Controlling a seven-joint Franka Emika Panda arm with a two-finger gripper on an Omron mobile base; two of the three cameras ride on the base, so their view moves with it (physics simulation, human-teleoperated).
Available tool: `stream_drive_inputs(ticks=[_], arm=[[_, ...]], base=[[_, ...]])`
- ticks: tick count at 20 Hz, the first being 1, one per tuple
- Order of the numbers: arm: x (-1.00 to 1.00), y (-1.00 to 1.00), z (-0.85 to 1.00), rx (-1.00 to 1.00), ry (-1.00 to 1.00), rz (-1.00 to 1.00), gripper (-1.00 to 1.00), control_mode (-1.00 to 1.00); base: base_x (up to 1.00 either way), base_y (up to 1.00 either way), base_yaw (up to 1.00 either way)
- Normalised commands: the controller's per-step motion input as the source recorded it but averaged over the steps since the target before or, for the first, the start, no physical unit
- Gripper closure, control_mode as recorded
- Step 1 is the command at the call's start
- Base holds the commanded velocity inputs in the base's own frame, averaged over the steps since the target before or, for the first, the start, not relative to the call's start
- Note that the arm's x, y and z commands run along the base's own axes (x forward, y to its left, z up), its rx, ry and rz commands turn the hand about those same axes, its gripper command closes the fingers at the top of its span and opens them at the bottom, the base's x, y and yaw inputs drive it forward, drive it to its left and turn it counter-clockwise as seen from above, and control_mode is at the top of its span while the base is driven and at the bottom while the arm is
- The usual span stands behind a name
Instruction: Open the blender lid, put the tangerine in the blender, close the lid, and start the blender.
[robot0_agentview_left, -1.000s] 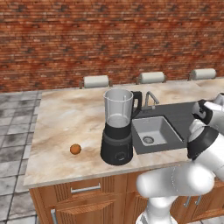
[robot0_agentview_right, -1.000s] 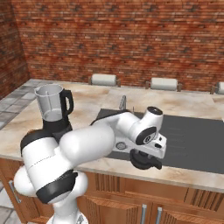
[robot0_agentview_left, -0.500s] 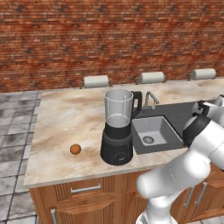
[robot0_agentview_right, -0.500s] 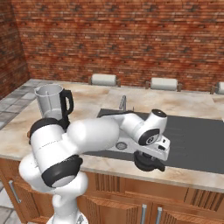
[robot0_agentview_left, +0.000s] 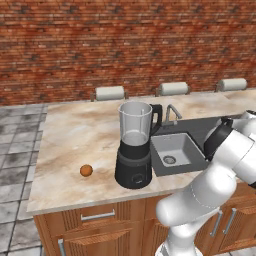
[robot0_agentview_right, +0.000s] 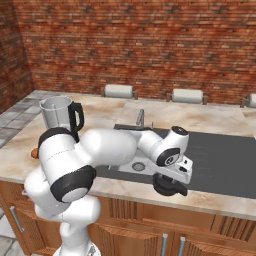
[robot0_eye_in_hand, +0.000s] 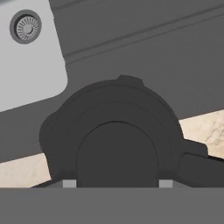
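Right now the gripper (robot0_agentview_right: 170, 186) holds the blender lid (robot0_eye_in_hand: 114, 140) over the counter's (robot0_agentview_left: 75, 135) front edge.

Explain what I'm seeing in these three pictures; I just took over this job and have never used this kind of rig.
It is a white robot arm on a driving base, in a simulated kitchen. Two pictures come from cameras on the base, behind the arm's left and right; the third looks along the hand. On the marble counter stands the blender, its jar open on top, with the tangerine lying apart beside it. To the blender's right is a sink with a dark draining board. The gripper is shut on the blender lid near the counter's front edge, past the sink. In the hand view that round black lid sits right under the camera. I cannot tell whether it rests on the surface or hangs above it.
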Motion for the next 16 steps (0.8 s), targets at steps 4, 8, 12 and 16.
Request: stream_drive_inputs(ticks=[4, 8, 12, 16], arm=[[0.00, 0.01, -0.15, 0.00, 0.00, -0.01, -1.00, -1.00], [0.00, 0.19, -0.05, 0.00, 0.00, -0.04, -1.00, -1.00], [0.00, 0.14, 0.00, 0.00, 0.00, -0.06, -1.00, -1.00], [0.00, 0.06, 0.00, 0.00, -0.02, -0.04, -1.00, -1.00]], base=[[0.00, 0.00, 0.00], [0.00, 0.00, 0.00], [0.00, 0.00, 0.00], [0.00, 0.00, 0.00]])
